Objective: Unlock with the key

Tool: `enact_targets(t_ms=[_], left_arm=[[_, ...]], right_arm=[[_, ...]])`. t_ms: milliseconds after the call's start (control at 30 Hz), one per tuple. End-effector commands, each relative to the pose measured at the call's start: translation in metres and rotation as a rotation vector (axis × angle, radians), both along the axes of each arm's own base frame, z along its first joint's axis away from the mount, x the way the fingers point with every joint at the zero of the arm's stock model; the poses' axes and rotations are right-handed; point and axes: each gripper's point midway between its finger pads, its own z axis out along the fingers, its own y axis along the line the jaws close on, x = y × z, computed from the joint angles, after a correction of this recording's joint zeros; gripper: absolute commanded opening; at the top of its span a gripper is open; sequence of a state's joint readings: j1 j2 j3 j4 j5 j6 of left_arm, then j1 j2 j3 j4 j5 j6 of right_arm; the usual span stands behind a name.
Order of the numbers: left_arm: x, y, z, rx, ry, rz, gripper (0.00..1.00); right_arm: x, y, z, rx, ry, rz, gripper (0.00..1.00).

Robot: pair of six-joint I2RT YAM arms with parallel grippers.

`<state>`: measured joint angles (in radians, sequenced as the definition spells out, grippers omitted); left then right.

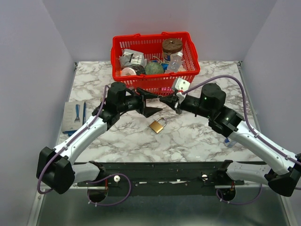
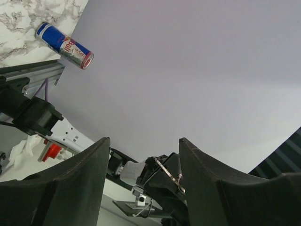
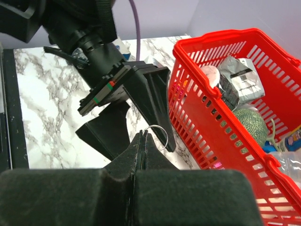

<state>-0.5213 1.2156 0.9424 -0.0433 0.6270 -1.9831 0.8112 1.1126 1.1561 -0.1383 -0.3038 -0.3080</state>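
Note:
A brass padlock (image 1: 157, 125) with a silver shackle lies on the marble table, below and between both grippers. My right gripper (image 1: 163, 100) is shut on a thin key held edge-on; its wire ring (image 3: 161, 135) sticks out past the fingertips (image 3: 143, 133). My left gripper (image 1: 158, 103) is open and empty, facing the right one, with its two black fingers (image 3: 153, 96) on either side of the right gripper's tip. In the left wrist view the key and ring (image 2: 178, 178) show between my open left fingers (image 2: 84, 183).
A red basket (image 1: 155, 77) of several items stands just behind the grippers, close to the right gripper (image 3: 211, 132). A flat packet with blue pens (image 1: 75, 117) lies at the left edge. A blue and silver can (image 2: 64, 45) lies near the right arm.

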Motion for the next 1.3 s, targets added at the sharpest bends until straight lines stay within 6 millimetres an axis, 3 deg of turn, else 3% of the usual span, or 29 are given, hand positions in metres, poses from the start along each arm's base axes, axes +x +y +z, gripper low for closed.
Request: enact_targets(t_ms=[0, 367, 600, 800, 1000, 1100, 1167, 1233, 1267], left_arm=[[-0.007, -0.008, 0.025, -0.081, 0.065, -0.049, 0.61], [-0.019, -0.002, 0.011, -0.067, 0.113, -0.057, 0.28], [-0.017, -0.003, 0.009, -0.069, 0.113, -0.056, 0.15], [-0.010, -0.004, 0.004, -0.069, 0.110, -0.031, 0.00], [0.004, -0.004, 0.007, -0.079, 0.015, 0.016, 0.00], [0.017, -0.002, 0.016, -0.099, -0.155, 0.069, 0.00], [0.025, 0.000, 0.026, -0.061, -0.360, 0.090, 0.00], [0.029, -0.003, 0.037, 0.038, -0.498, 0.061, 0.00], [0.032, -0.002, 0.035, 0.156, -0.670, 0.030, 0.00]], right_arm=[[-0.013, 0.009, 0.003, 0.012, -0.081, 0.096, 0.01], [-0.025, 0.008, -0.009, -0.004, -0.120, 0.153, 0.01], [-0.035, 0.008, -0.016, -0.032, -0.153, 0.205, 0.02], [-0.042, 0.006, -0.024, -0.066, -0.141, 0.234, 0.23], [-0.043, 0.001, -0.027, -0.033, -0.045, 0.180, 0.39], [-0.028, -0.004, -0.025, 0.032, 0.099, 0.043, 0.48], [-0.018, -0.007, -0.030, 0.060, 0.182, -0.034, 0.53], [-0.019, -0.003, -0.036, 0.122, 0.342, -0.054, 0.53], [-0.015, -0.006, -0.038, 0.148, 0.398, -0.069, 0.53]])
